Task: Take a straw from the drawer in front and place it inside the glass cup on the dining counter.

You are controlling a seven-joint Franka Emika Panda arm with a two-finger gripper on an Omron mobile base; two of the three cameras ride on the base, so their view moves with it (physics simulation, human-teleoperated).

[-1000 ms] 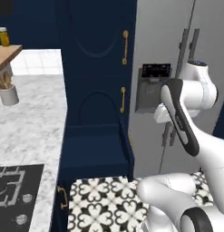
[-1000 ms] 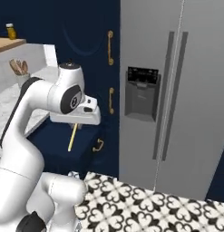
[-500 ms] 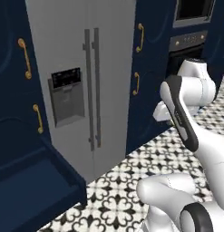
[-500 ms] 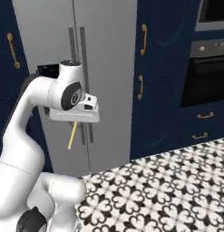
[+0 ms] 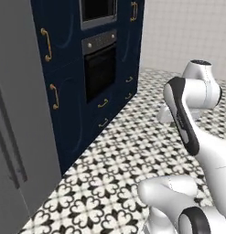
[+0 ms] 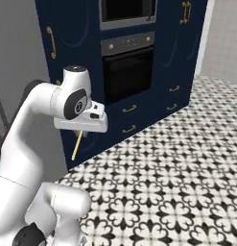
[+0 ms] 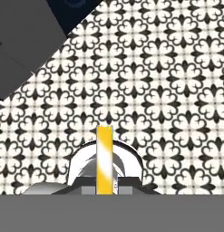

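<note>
A home kitchen: built-in oven, navy cabinets, patterned tile floor

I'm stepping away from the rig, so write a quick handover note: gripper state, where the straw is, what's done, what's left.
Gripper: shut on the straw, which hangs down below the hand; in the hand view it rises as a yellow strip.
Surroundings: navy cabinets with a built-in oven, over patterned tile floor.
Done: straw taken and held.
Left: reach the dining counter and place the straw in the glass cup.
</note>
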